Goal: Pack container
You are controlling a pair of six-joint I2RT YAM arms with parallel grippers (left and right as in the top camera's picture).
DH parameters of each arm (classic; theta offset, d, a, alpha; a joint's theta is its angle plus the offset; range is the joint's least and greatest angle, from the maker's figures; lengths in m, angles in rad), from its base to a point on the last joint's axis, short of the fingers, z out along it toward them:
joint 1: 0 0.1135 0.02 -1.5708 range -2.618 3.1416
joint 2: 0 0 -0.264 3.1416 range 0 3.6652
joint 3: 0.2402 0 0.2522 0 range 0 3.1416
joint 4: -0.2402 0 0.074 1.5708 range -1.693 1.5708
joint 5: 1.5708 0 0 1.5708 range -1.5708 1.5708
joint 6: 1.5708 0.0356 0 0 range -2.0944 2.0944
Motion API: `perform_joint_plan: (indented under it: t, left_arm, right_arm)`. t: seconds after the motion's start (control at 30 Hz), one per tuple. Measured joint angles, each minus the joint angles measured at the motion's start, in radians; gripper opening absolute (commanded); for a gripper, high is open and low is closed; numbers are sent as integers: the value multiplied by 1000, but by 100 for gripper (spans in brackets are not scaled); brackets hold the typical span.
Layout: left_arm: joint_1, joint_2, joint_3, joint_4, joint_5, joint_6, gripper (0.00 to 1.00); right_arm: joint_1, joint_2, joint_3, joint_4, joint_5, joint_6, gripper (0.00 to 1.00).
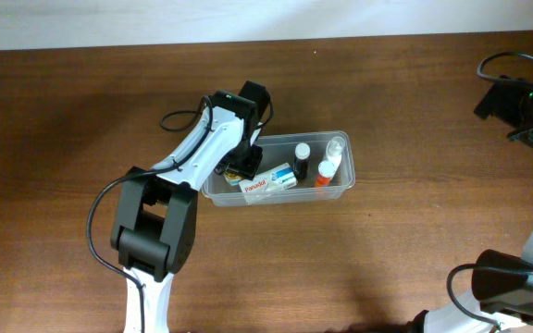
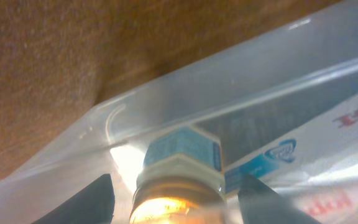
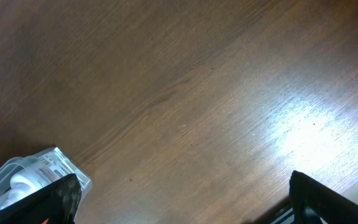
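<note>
- Container [image 1: 290, 197] packing: your left gripper [image 2: 176, 190] is spread beside a bottle [image 2: 179, 165] inside; right gripper [image 3: 188, 199] spread, empty
- Next: lift straight out; don't tip it

Container [image 1: 340, 189]: on the table [image 1: 81, 102], its long sides running 9 to 3 o'clock.
My left pincer [image 1: 239, 169]: down in the container's 9 o'clock end, one finger each side of a bottle [image 2: 178, 186], apart from it.
Box [image 1: 268, 179]: in the container, just at 3 o'clock of my pincer.
Middle bottle [image 1: 301, 155]: at 1 o'clock of the box.
Near bottle [image 1: 325, 173]: 3 o'clock of the box.
Corner bottle [image 1: 337, 146]: in the container's 2 o'clock corner.
</note>
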State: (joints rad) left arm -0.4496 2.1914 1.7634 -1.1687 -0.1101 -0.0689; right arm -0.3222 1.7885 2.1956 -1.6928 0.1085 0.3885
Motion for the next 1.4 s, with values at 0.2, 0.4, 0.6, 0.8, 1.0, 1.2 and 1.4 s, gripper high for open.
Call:
perform_joint_plan:
  t: [0.2,0.4,0.6,0.8,1.0,1.2,1.4]
  left_arm:
    - [0,0,29,-36,-3,0,69]
    - [0,-42,61,-36,-4,1,75]
    - [0,-174,89,-50,-4,2,99]
    - [0,-399,105,-109,-7,4,100]
    - [0,-664,123,-193,-6,4,99]
    - [0,-824,131,-279,-7,5,100]
    - [0,-887,131,-403,-31,4,99]
  right_arm:
    - [0,0,0,0,0,0,98]
    - [0,0,0,0,0,0,98]
    - [0,0,0,0,0,0,98]
    - [0,0,0,1,0,0,98]
    - [0,0,0,0,0,0,98]
    - [0,0,0,0,0,0,98]
    - [0,0,0,0,0,0,98]
